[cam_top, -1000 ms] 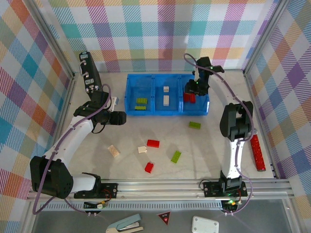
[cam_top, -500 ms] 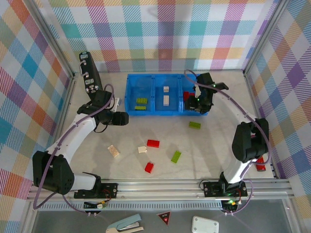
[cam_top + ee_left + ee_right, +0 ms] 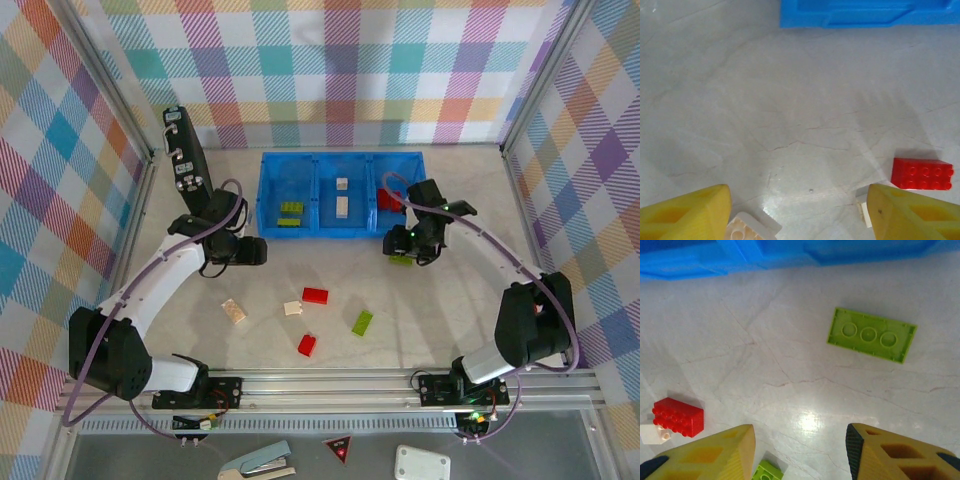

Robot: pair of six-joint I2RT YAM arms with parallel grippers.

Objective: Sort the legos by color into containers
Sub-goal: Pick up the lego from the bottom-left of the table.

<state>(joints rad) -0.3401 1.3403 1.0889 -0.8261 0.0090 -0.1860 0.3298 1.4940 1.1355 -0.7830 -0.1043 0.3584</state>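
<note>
The blue tray [image 3: 343,231] holds lime green legos [image 3: 290,212] in its left compartment, cream ones [image 3: 342,200] in the middle and a red one [image 3: 388,200] on the right. My right gripper [image 3: 403,246] hovers open and empty just in front of the tray, by a loose green brick [image 3: 400,260]. From the wrist, that green brick [image 3: 871,334] lies ahead of the open right gripper [image 3: 800,452]. My left gripper [image 3: 256,250] is open and empty over bare table. Between and below its fingers [image 3: 685,215] lies a cream brick [image 3: 747,230], and just beyond the right finger a red brick [image 3: 922,174].
Loose bricks lie on the table: cream [image 3: 234,311], small cream [image 3: 293,308], red [image 3: 315,295], red [image 3: 307,345] and green [image 3: 362,322]. A black upright device [image 3: 185,160] stands at the back left. Metal rails and plaid walls bound the table.
My right gripper has come off the tray's right compartment and moved toward me, over to the green brick in front of the tray. The left gripper drifted slightly right and nearer.
</note>
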